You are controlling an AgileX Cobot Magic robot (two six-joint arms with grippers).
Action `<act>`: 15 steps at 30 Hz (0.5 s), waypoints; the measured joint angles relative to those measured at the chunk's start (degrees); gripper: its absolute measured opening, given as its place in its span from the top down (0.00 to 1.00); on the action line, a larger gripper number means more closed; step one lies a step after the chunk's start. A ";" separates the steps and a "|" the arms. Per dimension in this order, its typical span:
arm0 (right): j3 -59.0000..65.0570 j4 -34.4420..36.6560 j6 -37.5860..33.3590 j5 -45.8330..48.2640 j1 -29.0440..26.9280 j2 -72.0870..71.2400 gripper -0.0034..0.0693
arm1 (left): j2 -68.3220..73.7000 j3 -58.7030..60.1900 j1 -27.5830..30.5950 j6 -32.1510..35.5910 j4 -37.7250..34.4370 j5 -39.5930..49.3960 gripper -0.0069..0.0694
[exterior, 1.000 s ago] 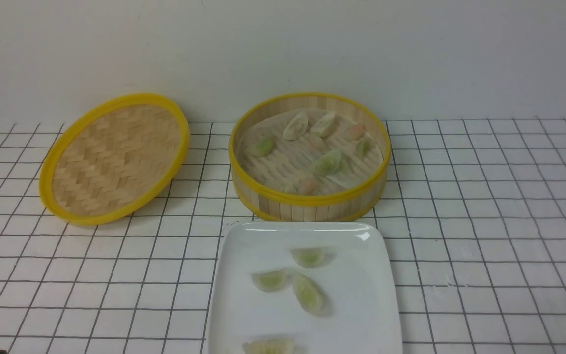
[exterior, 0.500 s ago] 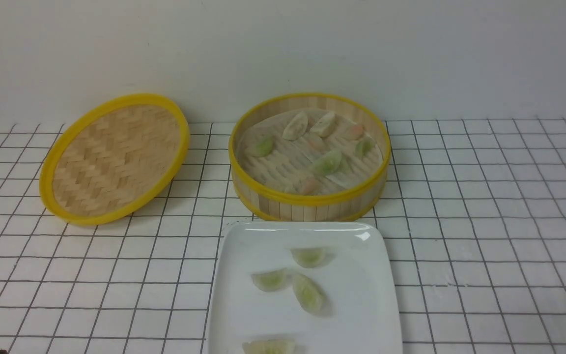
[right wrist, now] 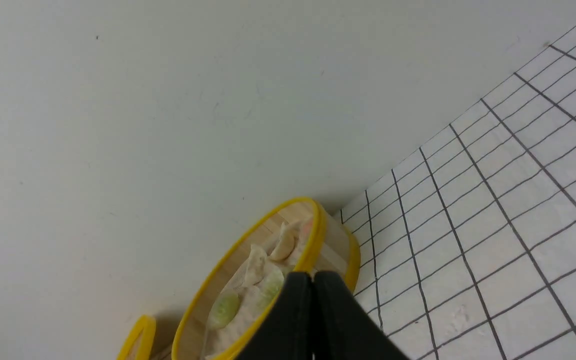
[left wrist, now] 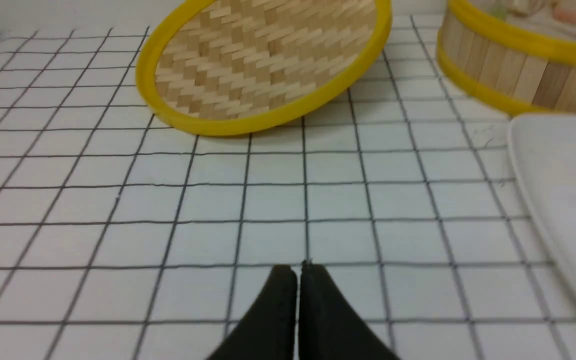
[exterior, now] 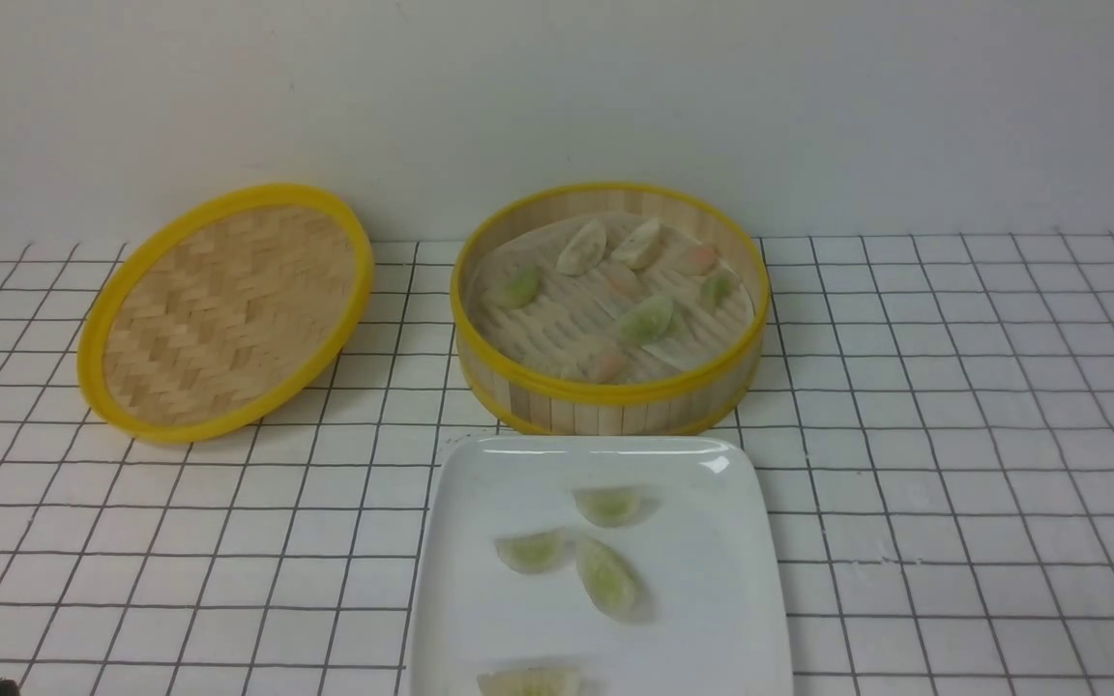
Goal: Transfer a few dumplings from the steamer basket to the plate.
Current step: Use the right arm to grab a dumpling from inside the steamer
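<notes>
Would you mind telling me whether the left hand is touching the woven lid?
Apart. The left wrist view shows the left hand, shut, with rows of bare tiles between its tips and the woven lid.

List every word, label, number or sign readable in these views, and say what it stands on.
No readable text anywhere. The steamer basket, woven lid, plate, dumplings and wall are all unmarked; the table carries only plain black grid lines.
</notes>
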 joint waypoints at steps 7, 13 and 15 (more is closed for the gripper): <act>-13.36 -0.99 -2.90 8.70 1.07 1.53 0.97 | 0.00 0.00 0.00 -4.65 -13.97 -23.39 0.92; -39.72 -9.68 -7.23 33.03 1.81 23.20 0.97 | 0.00 -7.36 -0.35 -18.49 -19.16 -39.39 0.92; -47.55 -12.88 -7.76 41.85 1.81 33.36 0.97 | 1.76 -16.57 -0.61 -21.53 -15.75 -32.98 0.92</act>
